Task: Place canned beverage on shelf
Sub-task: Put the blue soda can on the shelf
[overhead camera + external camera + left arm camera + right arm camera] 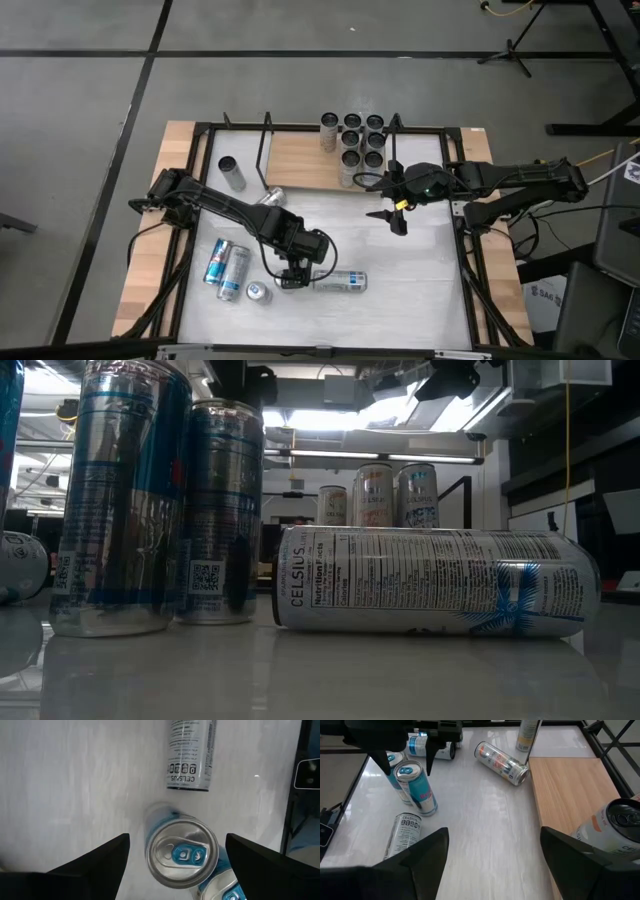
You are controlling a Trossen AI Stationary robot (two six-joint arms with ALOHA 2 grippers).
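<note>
Item: left fingers [175, 857], spread wide, empty, hovering straddling upright blue can [182, 852] on bench [420, 290].
Item: lying Celsius can [338, 281] just beside; closing could nudge it rolling.
Item: second blue can [225, 887] touching target; may topple.
Item: shelf [300, 160] well apart, right end crowded.
Item: right fingers [492, 857] released, waiting beside shelf.

Cans: fourteen or fifteen in all.
- On shelf [300, 160]: cluster of upright cans [362, 140] just beyond right gripper [397, 212]; seven or eight, packed too tight for exact count.
- Off shelf: seven. One lying can [340, 281] just beside left gripper [288, 280], four blue-and-silver cans [234, 272] near it, upright can [232, 172] and lying can [272, 197] farther off.

Shelves: one. Arms: two. Grippers: two.
</note>
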